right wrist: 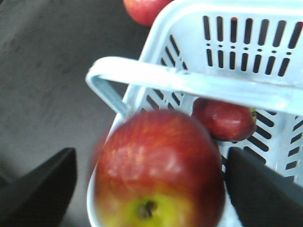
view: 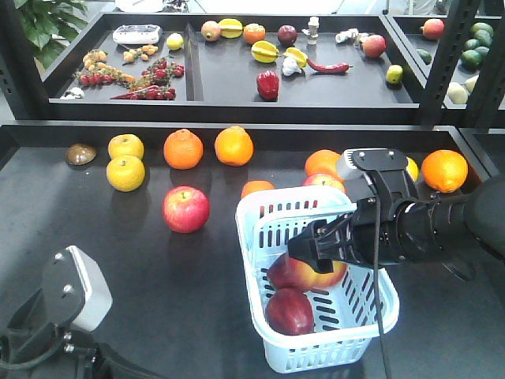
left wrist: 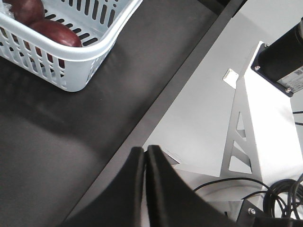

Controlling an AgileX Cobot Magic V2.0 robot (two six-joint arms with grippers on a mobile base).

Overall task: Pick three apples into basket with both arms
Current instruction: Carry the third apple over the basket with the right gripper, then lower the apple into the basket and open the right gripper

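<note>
A dark matte table (view: 118, 260) fronts black shelving trays (view: 229, 87), with a leafy plant (view: 43, 24) at the back-left corner.

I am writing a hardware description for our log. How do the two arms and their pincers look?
The right arm is a black cylinder with a black wrist block, a thin black cable and a black right pincer. The left arm is dark with a similar black block; the left pincer has smooth black fingers. I see a white printed label on a black motor housing.

Bright, even overhead light, soft shadows under the fruit on the dark surface (view: 118, 260). Up close, the near apple (right wrist: 158, 170) and black fingers (right wrist: 40, 187) blur.
</note>
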